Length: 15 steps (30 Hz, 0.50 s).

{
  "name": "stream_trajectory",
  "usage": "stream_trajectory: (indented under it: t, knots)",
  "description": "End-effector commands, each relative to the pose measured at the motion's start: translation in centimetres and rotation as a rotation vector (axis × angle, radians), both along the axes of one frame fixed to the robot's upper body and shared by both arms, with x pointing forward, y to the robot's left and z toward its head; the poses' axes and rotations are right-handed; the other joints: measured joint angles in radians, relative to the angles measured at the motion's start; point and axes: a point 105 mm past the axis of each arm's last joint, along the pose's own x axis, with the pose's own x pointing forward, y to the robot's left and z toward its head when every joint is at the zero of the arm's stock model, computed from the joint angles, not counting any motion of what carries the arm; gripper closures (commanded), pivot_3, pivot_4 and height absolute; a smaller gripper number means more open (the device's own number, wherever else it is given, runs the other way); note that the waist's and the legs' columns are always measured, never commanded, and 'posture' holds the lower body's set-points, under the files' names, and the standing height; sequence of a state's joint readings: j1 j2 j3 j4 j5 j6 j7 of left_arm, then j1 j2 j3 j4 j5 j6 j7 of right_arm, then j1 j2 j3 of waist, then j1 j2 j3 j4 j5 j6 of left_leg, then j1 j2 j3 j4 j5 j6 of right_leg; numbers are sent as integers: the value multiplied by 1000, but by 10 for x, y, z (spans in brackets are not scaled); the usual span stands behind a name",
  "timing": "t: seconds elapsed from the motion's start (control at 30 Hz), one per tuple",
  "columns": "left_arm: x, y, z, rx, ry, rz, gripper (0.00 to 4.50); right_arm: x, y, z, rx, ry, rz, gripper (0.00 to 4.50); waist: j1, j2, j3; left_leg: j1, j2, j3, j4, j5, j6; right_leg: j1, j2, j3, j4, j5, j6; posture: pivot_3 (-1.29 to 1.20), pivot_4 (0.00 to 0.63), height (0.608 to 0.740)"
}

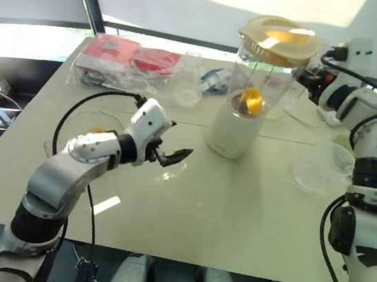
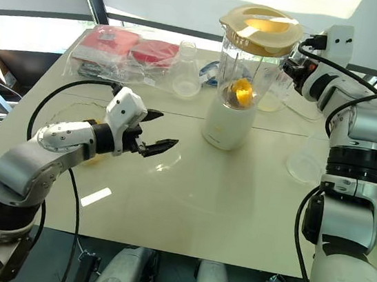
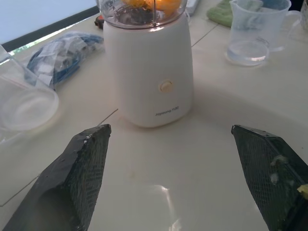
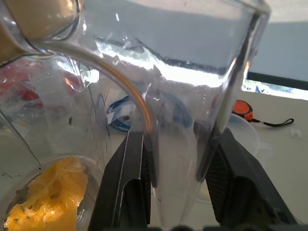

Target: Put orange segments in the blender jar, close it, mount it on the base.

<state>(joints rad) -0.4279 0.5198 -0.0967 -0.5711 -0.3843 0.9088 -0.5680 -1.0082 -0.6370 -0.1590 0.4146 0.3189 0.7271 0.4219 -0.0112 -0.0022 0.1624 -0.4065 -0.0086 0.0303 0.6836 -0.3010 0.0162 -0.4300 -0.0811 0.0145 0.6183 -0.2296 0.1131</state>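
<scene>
Now our right hand [image 4: 174,159] reaches level, clamping the one blender jar [image 2: 250,59] by its handle; our left hand [image 2: 153,131] hovers spread, facing the one base [image 3: 149,77].

Blender jar [image 3: 144,9] cropped; blade possibly under orange segments [image 3: 149,5].

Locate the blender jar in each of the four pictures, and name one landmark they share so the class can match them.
Left eye view: blender jar stands upper centre-right, on the base.
Right eye view: upper centre, lid on.
Left wrist view: its bottom rim sits at the top edge, above the base.
Right wrist view: its clear handle sits close up between the right tool's fingers.
Shared landmark: the orange segments inside.
</scene>
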Motion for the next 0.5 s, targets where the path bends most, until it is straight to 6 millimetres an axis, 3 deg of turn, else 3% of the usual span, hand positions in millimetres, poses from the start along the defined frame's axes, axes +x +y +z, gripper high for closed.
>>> stream_trajectory:
  t: [0.03, 0.27, 0.5]
  knots:
    - [-2, -1, 7, -3, -53, -6, 303, -1, -4, 3, -62, -2, -77, 3477, 1, 0, 0, 0, 0, 0, 0, 0, 0, 0, 0, 0, 0, 0, 0, 0, 150, 740]
    - [-1, -1, 5, 14, -50, -19, 303, -5, 10, -9, -19, 32, -104, 3477, -2, 0, 0, 2, 0, 0, 1, 1, -1, 2, 0, 0, 1, 1, -1, 0, 150, 740]
    - [-2, -5, 15, 14, -61, -32, 303, -7, 6, -20, -2, 59, -133, 3477, -3, 0, 0, 5, 0, 0, 1, 1, -2, 3, 1, 0, 4, 1, -1, 0, 150, 740]
